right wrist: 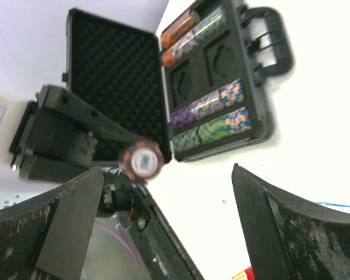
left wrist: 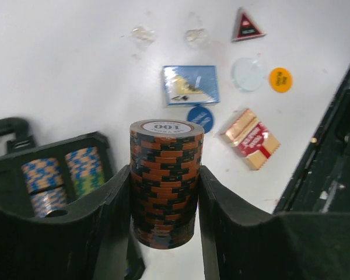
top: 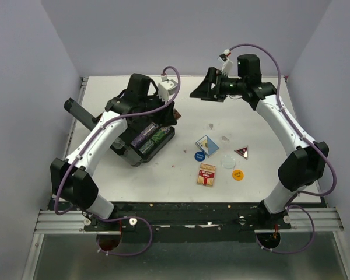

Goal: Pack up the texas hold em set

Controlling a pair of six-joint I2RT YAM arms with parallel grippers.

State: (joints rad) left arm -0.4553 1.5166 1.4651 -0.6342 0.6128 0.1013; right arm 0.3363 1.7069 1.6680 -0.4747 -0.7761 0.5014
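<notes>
Chips fill some slots of the open case; left gripper clamps an orange-black stack, right gripper gapes.

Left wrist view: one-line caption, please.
Left claw grips orange-black chip stack near open case; blue deck and red deck lie beyond.

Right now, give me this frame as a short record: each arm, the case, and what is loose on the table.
left fingers: shut on a stack of orange-and-black 100 chips
right fingers: open, empty
black case: open, chip rows inside, two middle pockets empty
loose on table: blue card deck, red card deck, blue button, orange button, clear button, triangular token
</notes>
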